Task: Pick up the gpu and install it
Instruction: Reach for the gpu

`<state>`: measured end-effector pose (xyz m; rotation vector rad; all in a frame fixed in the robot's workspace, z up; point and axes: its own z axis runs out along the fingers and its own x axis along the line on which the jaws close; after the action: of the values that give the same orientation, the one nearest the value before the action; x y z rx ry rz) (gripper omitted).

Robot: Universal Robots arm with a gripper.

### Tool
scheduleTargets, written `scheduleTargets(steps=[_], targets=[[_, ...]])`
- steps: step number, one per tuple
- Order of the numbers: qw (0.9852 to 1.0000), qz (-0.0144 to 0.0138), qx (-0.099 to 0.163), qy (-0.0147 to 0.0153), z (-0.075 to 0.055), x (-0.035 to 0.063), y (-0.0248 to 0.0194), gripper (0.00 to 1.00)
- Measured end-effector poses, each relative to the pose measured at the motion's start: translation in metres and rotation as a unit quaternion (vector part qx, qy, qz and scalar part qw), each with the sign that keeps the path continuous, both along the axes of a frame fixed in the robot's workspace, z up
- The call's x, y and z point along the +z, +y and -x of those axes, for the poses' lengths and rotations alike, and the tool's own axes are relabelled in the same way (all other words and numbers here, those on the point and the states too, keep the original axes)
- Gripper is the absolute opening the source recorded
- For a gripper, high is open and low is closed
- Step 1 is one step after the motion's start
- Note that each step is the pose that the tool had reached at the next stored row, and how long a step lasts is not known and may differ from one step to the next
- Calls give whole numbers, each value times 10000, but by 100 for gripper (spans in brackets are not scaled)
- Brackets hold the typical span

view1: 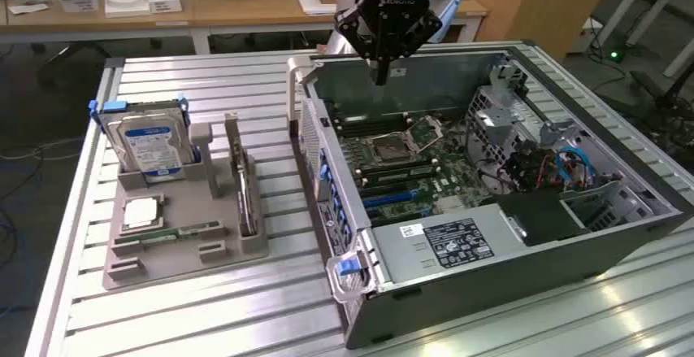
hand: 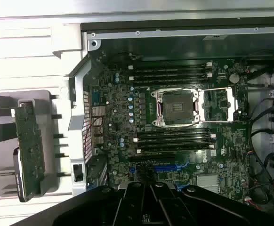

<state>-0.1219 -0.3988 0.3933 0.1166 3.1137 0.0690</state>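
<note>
- My hand [hand: 149, 188] is clenched, the black fingers pressed together with nothing between them.
- In the exterior view it [view1: 379, 78] hangs, fingers down, over the far side of the open computer case [view1: 488, 280].
- Under it lies the motherboard [hand: 127, 117], its empty processor socket [hand: 177, 107] standing open between rows of dark memory slots.
- The graphics card [view1: 247, 198] is well apart from my hand, standing on its long edge in a slot of the grey tray [view1: 179, 259] on the table [view1: 217, 316], beside the case on the exterior view's left.
- In the wrist view, the card [hand: 29, 146] shows at a slant in that tray.
- A hard drive [view1: 152, 145] stands upright at the tray's far end, and a memory stick [view1: 179, 232] lies flat nearer the front.
</note>
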Motion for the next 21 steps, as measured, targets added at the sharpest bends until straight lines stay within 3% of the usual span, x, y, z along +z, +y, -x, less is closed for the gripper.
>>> scheduleTargets(steps=[21], targets=[[10000, 0, 0, 0, 90, 0, 0, 10]])
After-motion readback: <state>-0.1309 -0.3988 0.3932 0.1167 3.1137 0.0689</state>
